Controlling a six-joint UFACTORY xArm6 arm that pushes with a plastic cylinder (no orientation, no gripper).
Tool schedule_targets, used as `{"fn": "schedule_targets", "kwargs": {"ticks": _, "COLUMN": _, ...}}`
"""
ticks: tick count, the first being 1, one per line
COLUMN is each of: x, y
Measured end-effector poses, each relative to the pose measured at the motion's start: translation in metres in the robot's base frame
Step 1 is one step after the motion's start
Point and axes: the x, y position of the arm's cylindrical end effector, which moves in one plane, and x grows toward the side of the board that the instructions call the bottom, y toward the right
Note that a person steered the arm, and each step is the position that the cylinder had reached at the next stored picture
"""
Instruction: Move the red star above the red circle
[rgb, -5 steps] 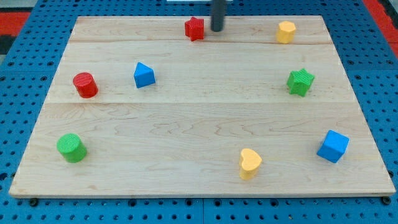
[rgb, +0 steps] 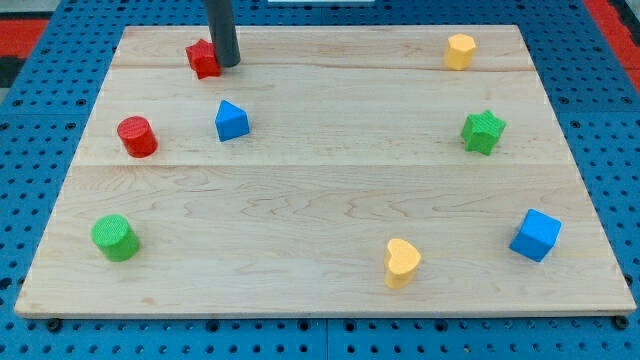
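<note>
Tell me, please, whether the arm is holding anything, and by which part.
Nothing is held: my tip only presses the red star's right side.

red star (rgb: 203, 59) up-right of red circle (rgb: 136, 136).

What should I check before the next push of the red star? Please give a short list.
1. My tip is at the red star's right side: ok.
2. Whether they touch: yes, they do.
3. Star directly above the red circle: not ok, it lies to the view's right.
4. Path leftward free of blocks: ok.
5. Blue block clear of the path: ok.
6. Star away from the board's top edge: ok.
</note>
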Motion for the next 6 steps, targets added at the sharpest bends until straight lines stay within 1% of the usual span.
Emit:
{"fn": "schedule_targets", "kwargs": {"ticks": 1, "x": 0.003, "y": -0.036}}
{"fn": "schedule_targets", "kwargs": {"ticks": 2, "x": -0.006, "y": -0.056}}
{"fn": "schedule_targets", "kwargs": {"ticks": 6, "x": -0.007, "y": -0.039}}
